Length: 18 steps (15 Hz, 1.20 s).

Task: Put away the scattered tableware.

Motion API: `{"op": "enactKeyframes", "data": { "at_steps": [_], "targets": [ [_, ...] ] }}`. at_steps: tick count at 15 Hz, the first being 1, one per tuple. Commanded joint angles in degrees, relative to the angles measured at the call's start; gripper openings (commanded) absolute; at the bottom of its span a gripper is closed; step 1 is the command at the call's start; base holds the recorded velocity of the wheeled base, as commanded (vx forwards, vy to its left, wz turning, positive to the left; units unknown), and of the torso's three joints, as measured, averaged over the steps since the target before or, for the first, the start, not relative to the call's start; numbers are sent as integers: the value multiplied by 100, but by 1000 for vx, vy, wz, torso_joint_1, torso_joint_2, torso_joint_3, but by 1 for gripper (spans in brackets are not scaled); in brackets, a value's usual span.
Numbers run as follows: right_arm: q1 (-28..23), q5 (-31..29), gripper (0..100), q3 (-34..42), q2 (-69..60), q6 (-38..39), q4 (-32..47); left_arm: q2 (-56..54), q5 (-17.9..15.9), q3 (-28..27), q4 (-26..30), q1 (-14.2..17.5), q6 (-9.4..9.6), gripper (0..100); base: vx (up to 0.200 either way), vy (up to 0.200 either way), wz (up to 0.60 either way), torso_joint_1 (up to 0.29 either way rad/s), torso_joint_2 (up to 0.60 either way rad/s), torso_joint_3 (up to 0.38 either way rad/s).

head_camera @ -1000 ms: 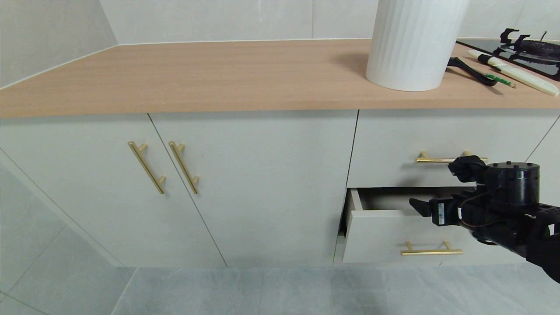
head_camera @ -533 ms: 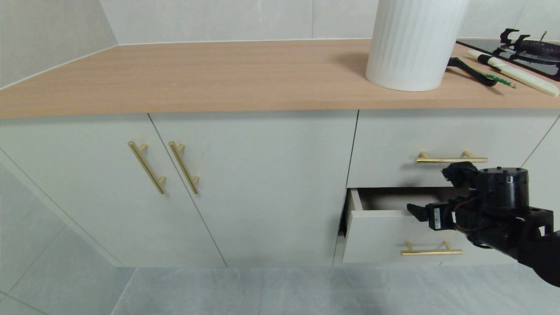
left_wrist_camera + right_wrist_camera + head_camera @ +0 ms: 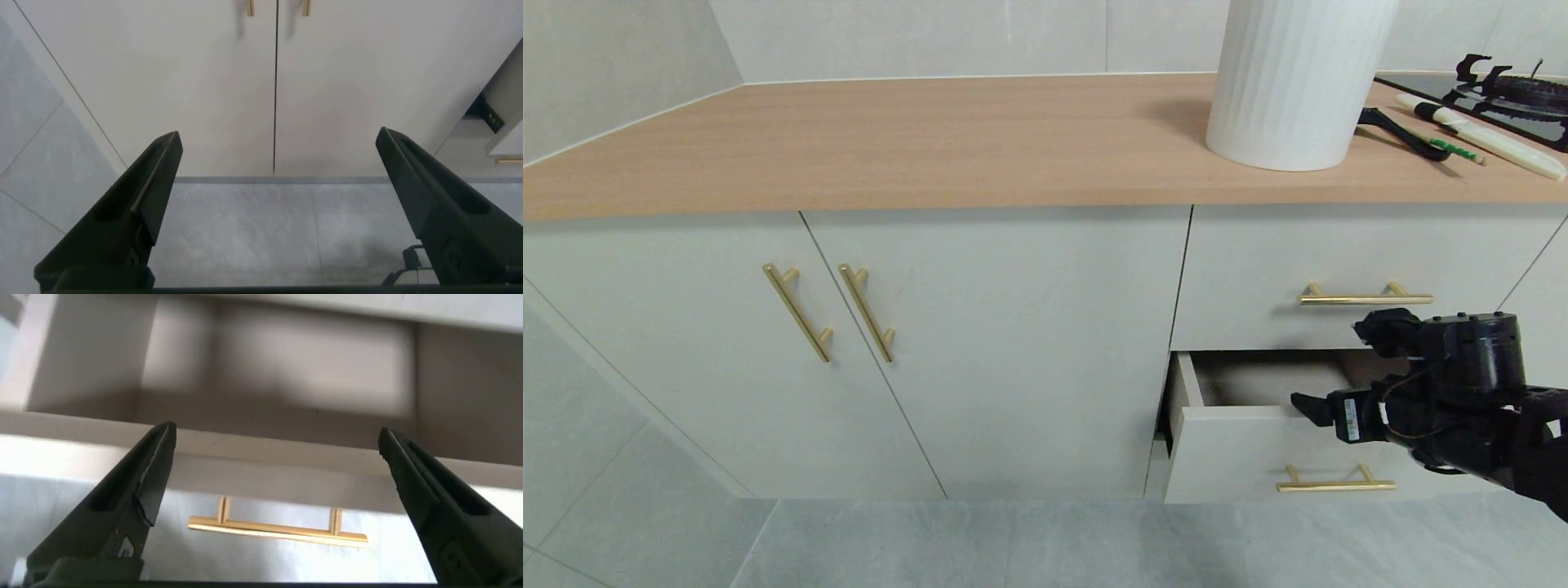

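Observation:
A black utensil (image 3: 1405, 135), green-tipped chopsticks (image 3: 1455, 149) and a long cream-coloured utensil (image 3: 1490, 139) lie on the wooden counter (image 3: 931, 139) at the far right. Below them the lower drawer (image 3: 1241, 453) stands partly pulled out, and its inside (image 3: 278, 367) looks bare. My right gripper (image 3: 1343, 367) is open at the drawer's front edge, above the gold handle (image 3: 278, 531). My left gripper (image 3: 276, 139) is open and holds nothing, facing the cabinet doors (image 3: 351, 82) low over the floor.
A tall white ribbed container (image 3: 1290, 82) stands on the counter beside the utensils. A black stove grate (image 3: 1515, 86) sits at the far right. The upper drawer (image 3: 1364, 298) is closed. Two cabinet doors with gold handles (image 3: 866, 310) are on the left, above grey floor tiles (image 3: 1013, 547).
The lower drawer has slid a little farther out. My right gripper has come down and back with it, still open.

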Motion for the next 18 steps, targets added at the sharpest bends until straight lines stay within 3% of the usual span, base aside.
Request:
{"op": "enactKeyframes", "data": {
  "at_steps": [1,4,8,13,18],
  "targets": [
    [-6,5,100,-51,-178,-11,191,7,4,0,0,0,-1,100,0,0,0,0,0,0],
    [-6,154,100,-244,-565,-20,1149,7,4,0,0,0,-1,100,0,0,0,0,0,0],
    [-6,568,100,-727,-1198,-213,3258,7,4,0,0,9,-1,100,0,0,0,0,0,0],
    [55,559,100,-754,-1365,-837,4506,7,4,0,0,9,-1,100,0,0,0,0,0,0],
    [600,374,100,-754,-1382,-1224,6000,7,4,0,0,9,-1,100,0,0,0,0,0,0]
  ]
}}
